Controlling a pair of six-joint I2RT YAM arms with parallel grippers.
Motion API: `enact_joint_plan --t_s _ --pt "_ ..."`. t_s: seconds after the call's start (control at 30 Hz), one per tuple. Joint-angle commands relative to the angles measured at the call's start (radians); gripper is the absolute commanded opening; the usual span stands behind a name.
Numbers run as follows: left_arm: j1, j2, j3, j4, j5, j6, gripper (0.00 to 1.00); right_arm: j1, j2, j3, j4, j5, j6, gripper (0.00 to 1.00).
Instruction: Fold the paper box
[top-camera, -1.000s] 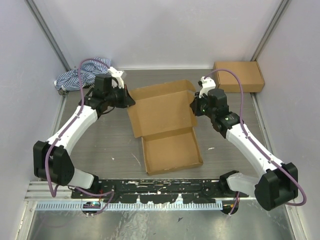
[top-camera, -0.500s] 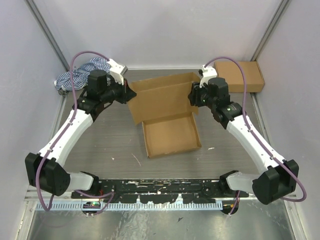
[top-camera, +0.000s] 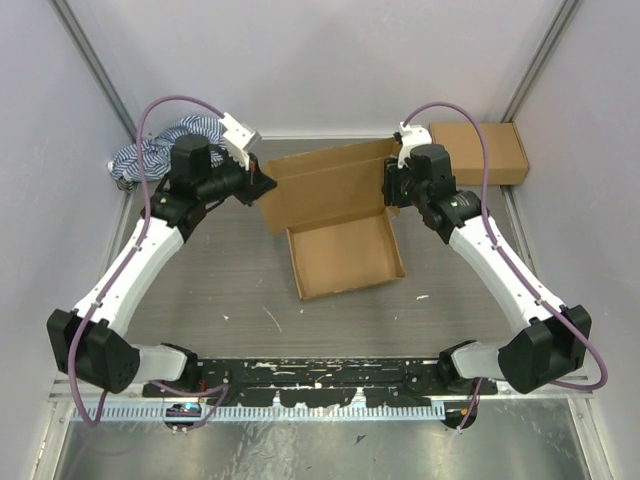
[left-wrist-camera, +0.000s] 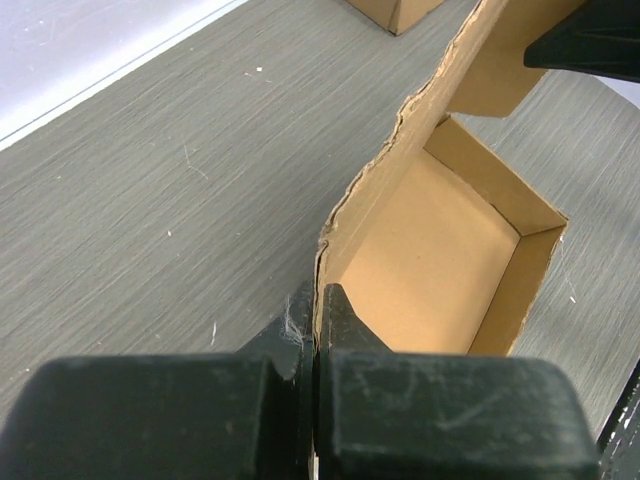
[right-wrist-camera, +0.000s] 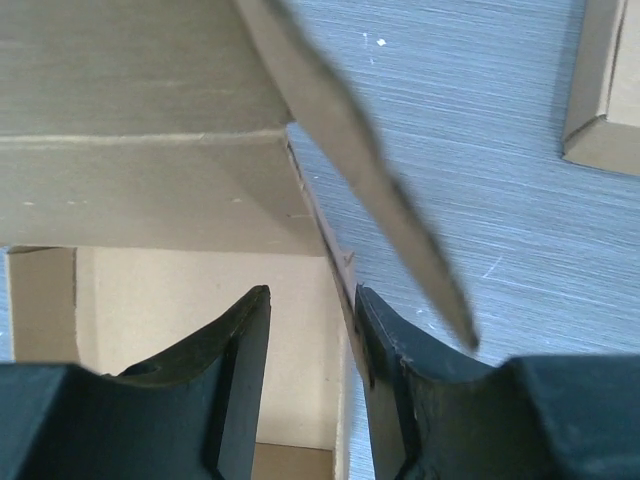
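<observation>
Left pincer (left-wrist-camera: 318, 300) is clamped tight on the raised lid's ragged edge, low in the middle of its wrist view. Right pincer (right-wrist-camera: 310, 330) sits narrowly parted, the lid's other edge running through the gap. The paper box (top-camera: 345, 255) lies mid-frame on the table (top-camera: 220, 280), tray flat, lid tilted up along the tray's upper side

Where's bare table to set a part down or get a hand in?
Bare: the table between the paper box and the arm bases, and the near-right patch beside the box. Crowded: the far edge, with the cloth, left gripper and right gripper at the lid, and the second box.
</observation>
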Motion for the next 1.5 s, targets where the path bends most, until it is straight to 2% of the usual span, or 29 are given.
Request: enact_joint_plan --t_s 0.0,0.33,0.7,0.8,0.97,1.17,1.47 --pt "-0.011 0.061 0.134 -0.142 0.011 0.082 0.0 0.003 -0.006 0.053 -0.007 0.093 -0.015 0.46" --pt "-0.021 0.231 0.368 -0.397 0.108 0.229 0.0 -0.027 0.058 0.085 -0.018 0.074 -0.067 0.46" --pt "-0.022 0.278 0.463 -0.492 0.135 0.338 0.0 -0.146 0.201 0.183 0.003 -0.065 -0.096 0.42" --pt "-0.022 0.292 0.49 -0.526 0.132 0.36 0.0 -0.186 0.209 0.203 0.004 -0.143 -0.108 0.42" --pt "-0.022 0.3 0.493 -0.531 0.13 0.372 0.0 -0.248 0.233 0.251 -0.002 -0.382 -0.162 0.45" --pt "-0.021 0.307 0.483 -0.525 0.128 0.37 0.0 -0.251 0.299 0.298 -0.028 -0.552 -0.174 0.44" --pt "-0.022 0.305 0.472 -0.501 0.128 0.358 0.0 -0.25 0.339 0.315 -0.06 -0.586 -0.177 0.41"
